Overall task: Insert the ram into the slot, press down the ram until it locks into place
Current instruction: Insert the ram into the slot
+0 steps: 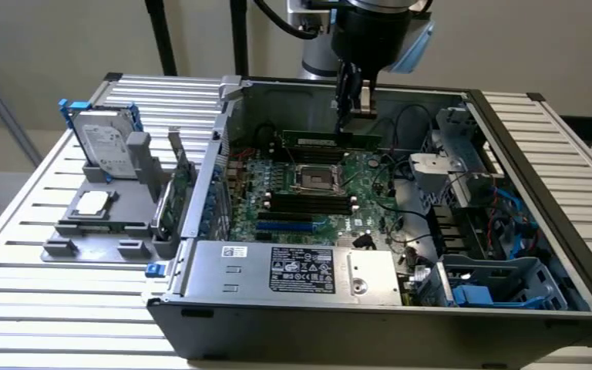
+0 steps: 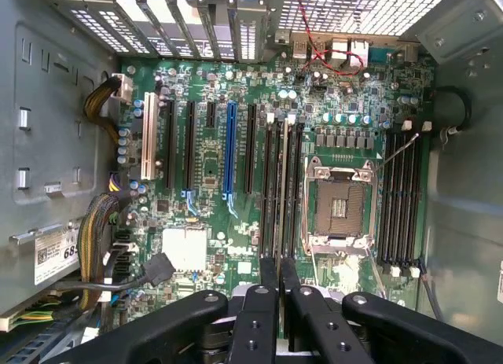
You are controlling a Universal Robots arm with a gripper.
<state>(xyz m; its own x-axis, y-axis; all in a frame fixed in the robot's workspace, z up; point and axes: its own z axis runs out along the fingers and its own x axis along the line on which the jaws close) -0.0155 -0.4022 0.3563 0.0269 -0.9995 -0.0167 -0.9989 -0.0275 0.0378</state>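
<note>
Slatted metal table (image 1: pixel 28 308), with an open computer case (image 1: pixel 378 331) lying on its side on it. Silver power supply (image 1: pixel 286 270) with a black label sits at the case's near edge. Green motherboard (image 1: pixel 363 173) (image 2: pixel 208 171) lies flat on the case floor.

On the exterior view's left, outside the case, is a grey fixture (image 1: pixel 90 231). It holds a hard drive (image 1: pixel 105 142) in a blue bracket and an upright green expansion card (image 1: pixel 179 189).

The arm comes down from the top into the case. The gripper (image 1: pixel 350 127) (image 2: pixel 279 266) hangs over the motherboard, its jaws pinching the ram (image 1: pixel 322 139) from above near its middle. In the wrist view the two black fingers (image 2: pixel 263 317) sit close together with a thin gap between them.

The ram is horizontal and level, long edge down. It is held in the air, apart from the board, not seated in anything.

CPU socket (image 1: pixel 314 179) (image 2: pixel 342 207) has a metal frame and is mid-board. The black memory slots (image 1: pixel 301 202) (image 2: pixel 269 191) run in parallel just beside it, pale latches at the ends. In the wrist view the fingers line up with this bank, but I cannot tell which slot of the bank. A second bank (image 2: pixel 401 199) lies on the socket's other side. The bright blue slot (image 1: pixel 286 226) (image 2: pixel 230 152) is just beyond the first bank, away from the socket.
</note>
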